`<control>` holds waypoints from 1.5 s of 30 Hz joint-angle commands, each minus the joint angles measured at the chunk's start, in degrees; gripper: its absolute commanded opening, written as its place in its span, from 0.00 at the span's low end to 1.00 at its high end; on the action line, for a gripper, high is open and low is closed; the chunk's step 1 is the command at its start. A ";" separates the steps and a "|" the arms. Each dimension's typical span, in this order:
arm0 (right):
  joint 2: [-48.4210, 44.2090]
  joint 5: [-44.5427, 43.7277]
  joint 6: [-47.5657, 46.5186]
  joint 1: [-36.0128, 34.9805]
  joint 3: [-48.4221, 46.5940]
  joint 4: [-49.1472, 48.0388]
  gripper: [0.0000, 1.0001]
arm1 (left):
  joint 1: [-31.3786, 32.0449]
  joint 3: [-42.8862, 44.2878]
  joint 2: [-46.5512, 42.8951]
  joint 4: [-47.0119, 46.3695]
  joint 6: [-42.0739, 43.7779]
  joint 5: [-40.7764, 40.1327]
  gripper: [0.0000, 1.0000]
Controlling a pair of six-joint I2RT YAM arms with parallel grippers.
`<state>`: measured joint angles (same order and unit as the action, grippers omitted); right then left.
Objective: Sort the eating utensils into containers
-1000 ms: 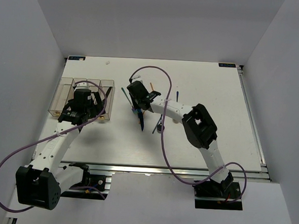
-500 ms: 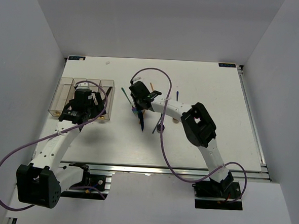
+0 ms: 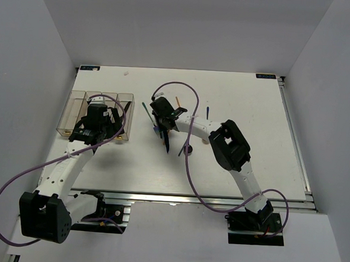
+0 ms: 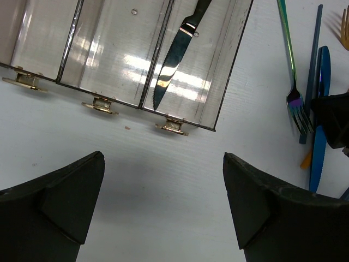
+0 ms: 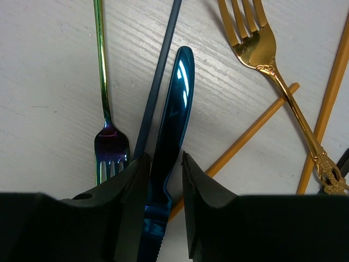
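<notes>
Right wrist view gives me the closest look. The right jaws stand narrow, one on each side of the blue knife (image 5: 172, 125), which lies flat on the tabletop (image 5: 43, 65). A thin strip of white shows beside the blade on one side, so I cannot tell whether they are actually pinching it. Just beside the knife, on its left in this view, lies a dark stick (image 5: 160, 71), and past that a green-purple fork (image 5: 102, 98) with its tines toward the camera. An orange stick (image 5: 245, 131) runs diagonally toward the knife, and a gold fork (image 5: 262, 60) crosses it. A second orange stick (image 5: 327, 93) lies at the right edge. In the top external view I see this pile near the middle of the tabletop, to the right of the containers (image 3: 69, 110). In the left wrist view the left jaws are spread wide with nothing between them, hanging over bare tabletop on the near side of the containers. A serrated knife (image 4: 172, 65) lies inside the end compartment nearest the pile.
</notes>
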<state>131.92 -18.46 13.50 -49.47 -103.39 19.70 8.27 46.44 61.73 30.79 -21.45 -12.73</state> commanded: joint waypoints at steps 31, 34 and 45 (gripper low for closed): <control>13.45 4.65 4.52 2.98 -19.90 28.71 0.36 | 0.08 0.94 -0.21 -0.73 0.53 0.60 0.98; 15.65 2.92 4.17 2.98 -23.16 32.92 0.33 | 0.16 0.94 -0.30 -0.73 0.62 0.69 0.98; 15.04 1.94 5.49 2.80 -18.69 33.29 0.12 | 0.16 1.02 -0.48 -0.64 0.71 1.04 0.98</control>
<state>142.96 -14.20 19.09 -47.13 -126.54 43.81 8.27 46.44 61.84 30.81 -21.28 -12.53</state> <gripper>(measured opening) 0.233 0.981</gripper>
